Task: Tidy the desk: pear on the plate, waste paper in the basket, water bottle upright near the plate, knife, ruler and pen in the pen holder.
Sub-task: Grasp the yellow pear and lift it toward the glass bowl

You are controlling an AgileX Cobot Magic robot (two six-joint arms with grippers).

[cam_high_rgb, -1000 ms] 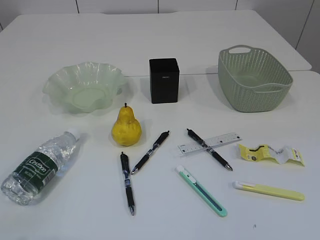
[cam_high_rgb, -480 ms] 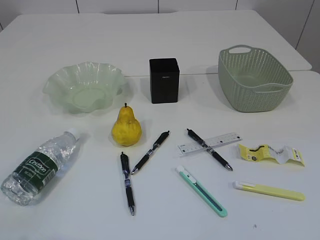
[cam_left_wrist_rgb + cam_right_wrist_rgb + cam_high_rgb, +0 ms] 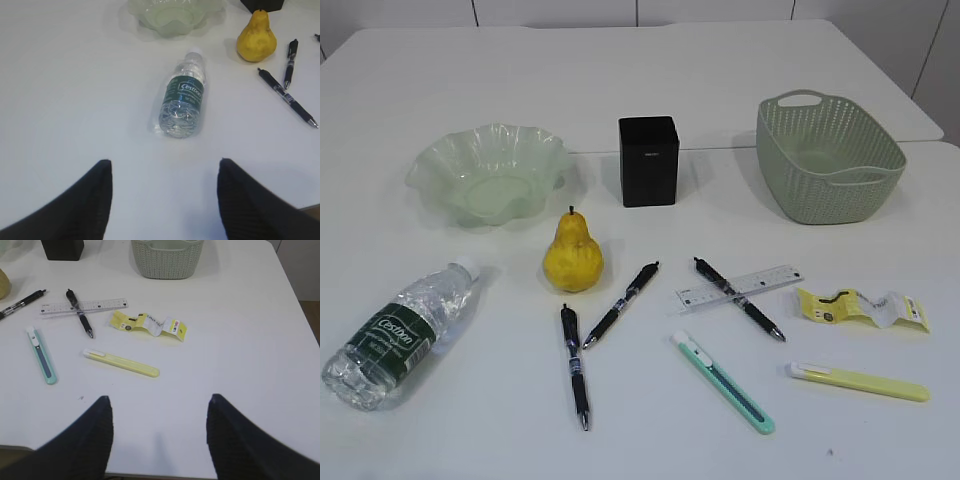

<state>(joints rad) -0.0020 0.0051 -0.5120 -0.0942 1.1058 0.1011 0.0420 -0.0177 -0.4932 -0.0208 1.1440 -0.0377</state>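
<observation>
Both grippers, left and right, gape empty over the desk's near edge, fingertips in view; pear cropped only in the right wrist view.

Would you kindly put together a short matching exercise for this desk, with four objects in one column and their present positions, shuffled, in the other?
Objects
1. Small yellow pear
2. Clear plastic water bottle with a dark green label
3. Short clear plastic ruler
4. Crumpled yellow and white waste paper

Positions
A. Lying on its side at the left of the desk
B. Under a black pen that crosses it
C. Standing upright in front of the pale green ruffled glass plate
D. In front of the sage green plastic basket, on the bare tabletop

Pairs: 1-C, 2-A, 3-B, 4-D
</observation>
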